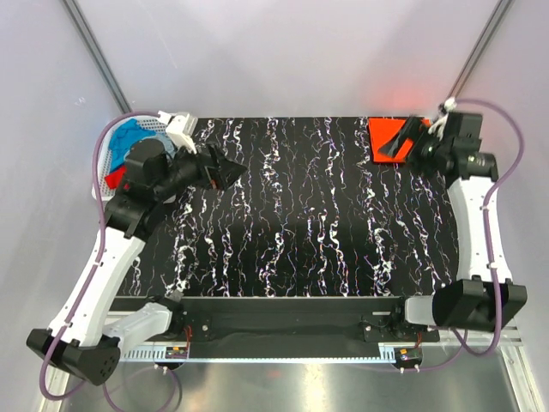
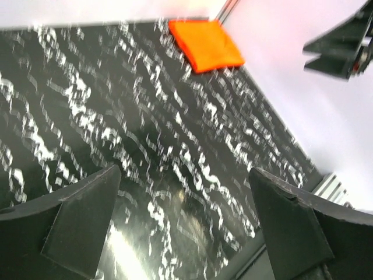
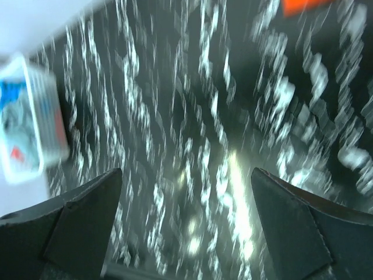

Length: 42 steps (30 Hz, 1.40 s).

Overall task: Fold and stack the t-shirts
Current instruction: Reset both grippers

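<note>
While the left gripper (image 2: 186,233) hangs above the table (image 1: 326,223) near its far left corner, its two dark fingers (image 2: 81,227) stand spread wide with nothing between them; only the black, white-veined tabletop shows in the gap. Just beyond this arm, in the far left corner, stands the white lattice basket (image 1: 154,124), with blue cloth (image 1: 129,136) and red cloth (image 1: 114,178) bundled inside it.

Across the table, the right gripper (image 1: 399,142) is up by the far right corner. Its fingers (image 3: 76,227) are likewise parted wide and hold nothing. From above, its fingertips overlap the near left part of the orange t-shirt (image 1: 380,130), but the left wrist view shows the gripper raised in the air and apart from the cloth.

That orange t-shirt lies flat on the table in the far right corner, folded into a compact, roughly square shape with neat edges, close to the far edge. No other shirt lies on it or beside it. The right wrist view is blurred, so fine details of the cloth cannot be made out there.
</note>
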Each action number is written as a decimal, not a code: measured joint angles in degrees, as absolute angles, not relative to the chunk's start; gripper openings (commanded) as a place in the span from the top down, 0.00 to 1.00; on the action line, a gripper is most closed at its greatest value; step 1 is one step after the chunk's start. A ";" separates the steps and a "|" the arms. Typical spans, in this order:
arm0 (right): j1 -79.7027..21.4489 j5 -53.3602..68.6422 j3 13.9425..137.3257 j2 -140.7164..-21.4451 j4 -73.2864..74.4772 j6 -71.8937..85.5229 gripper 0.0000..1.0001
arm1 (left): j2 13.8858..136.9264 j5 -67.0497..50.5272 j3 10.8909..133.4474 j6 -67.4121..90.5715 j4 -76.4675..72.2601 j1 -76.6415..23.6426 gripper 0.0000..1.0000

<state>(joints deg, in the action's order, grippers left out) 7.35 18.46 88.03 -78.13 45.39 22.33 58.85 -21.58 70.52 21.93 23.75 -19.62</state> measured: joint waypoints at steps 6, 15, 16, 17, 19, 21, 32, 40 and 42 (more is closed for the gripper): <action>7.16 26.17 73.03 -68.88 46.09 25.45 0.00 | 53.41 -22.44 65.93 20.78 27.31 -19.49 0.01; 7.16 31.59 68.16 -59.37 44.36 28.38 0.00 | 45.34 -23.42 59.77 21.74 27.00 -19.49 0.01; 7.16 31.57 67.68 -59.18 44.38 28.45 0.00 | 45.06 -23.44 59.53 21.96 26.81 -19.49 0.01; 7.16 31.57 67.31 -59.07 44.38 28.53 0.00 | 44.75 -23.44 59.22 22.20 26.72 -19.51 0.01; 7.16 31.55 66.54 -58.63 44.38 28.56 0.00 | 44.29 -23.40 58.63 22.48 26.63 -19.49 0.01; 7.16 31.35 66.17 -57.95 44.40 28.53 0.00 | 44.10 -23.31 58.48 22.50 27.05 -19.49 0.01; 7.16 31.00 65.87 -54.68 44.53 28.51 0.00 | 43.99 -22.85 58.48 22.50 27.92 -19.49 0.01; 7.16 30.94 65.87 -51.48 44.93 28.49 0.00 | 43.99 -22.83 58.46 22.52 29.04 -19.49 0.01; 7.16 30.94 65.87 -51.33 44.95 28.49 0.00 | 43.99 -22.83 58.46 22.52 29.12 -19.49 0.01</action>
<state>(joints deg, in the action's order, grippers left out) 7.16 30.94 65.87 -51.33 44.95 28.49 43.99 -22.83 58.46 22.52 29.12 -19.49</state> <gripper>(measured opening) 0.994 0.987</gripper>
